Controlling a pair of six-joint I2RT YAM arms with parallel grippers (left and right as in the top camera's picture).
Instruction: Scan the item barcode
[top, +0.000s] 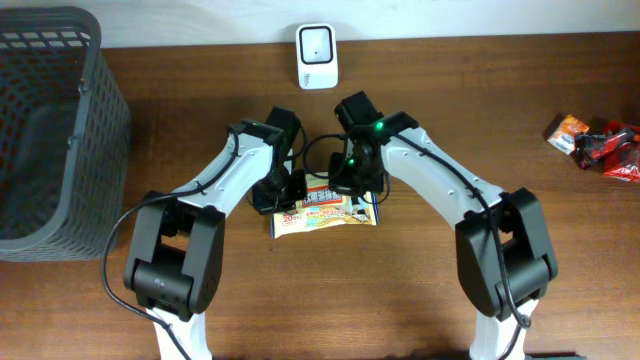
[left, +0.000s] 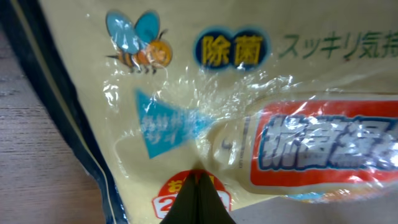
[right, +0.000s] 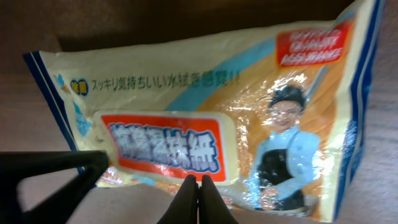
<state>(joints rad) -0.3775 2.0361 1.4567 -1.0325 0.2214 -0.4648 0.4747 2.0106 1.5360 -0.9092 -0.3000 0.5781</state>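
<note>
Cream-coloured film of a wet-wipes pack (right: 205, 112) fills both wrist views. The left gripper (left: 198, 186) has its black fingertips pressed together with no gap, their points over the pack's front beside a red round mark. Whether they pinch the film or only rest on it cannot be told. The right gripper (right: 199, 186) is likewise closed tip to tip, at the pack's lower edge under the red label with blue characters.

From overhead the pack lies flat on the wooden table (top: 400, 290), between the two wrists and partly covered by them, apart from the white scanner (top: 317, 55) at the far edge. The right wrist view is blurred, so its print is hard to read. A black angular shape (right: 50, 165) is cut off at the frame's lower left.
</note>
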